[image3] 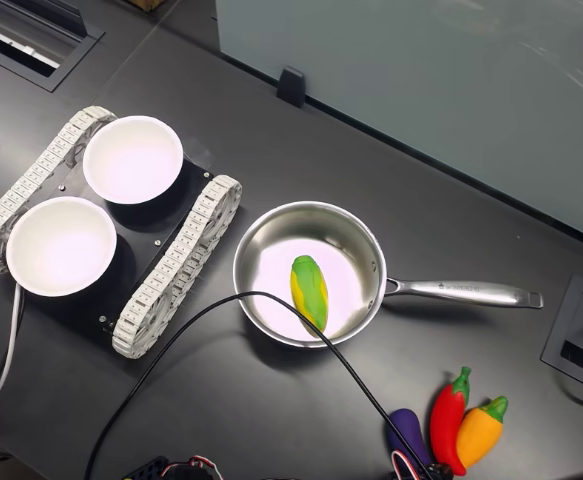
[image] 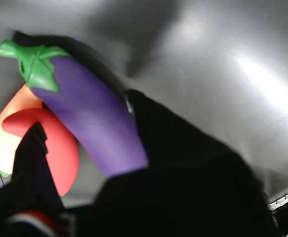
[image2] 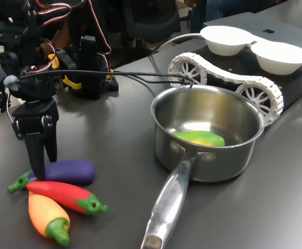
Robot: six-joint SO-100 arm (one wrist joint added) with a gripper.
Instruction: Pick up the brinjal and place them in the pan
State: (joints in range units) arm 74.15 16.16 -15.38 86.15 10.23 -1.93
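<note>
Purple brinjal (image2: 68, 170), one; one pan (image2: 207, 136)

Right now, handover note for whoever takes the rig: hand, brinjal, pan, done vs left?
Hand: down at the brinjal, fingers astride its stem end; they're part open.
Brinjal: on the table, against the red chili, with the orange pepper beyond.
Pan: holds only a yellow-green corn toy.
Done: approach.
Left: grasp, lift, carry, drop in pan.
</note>
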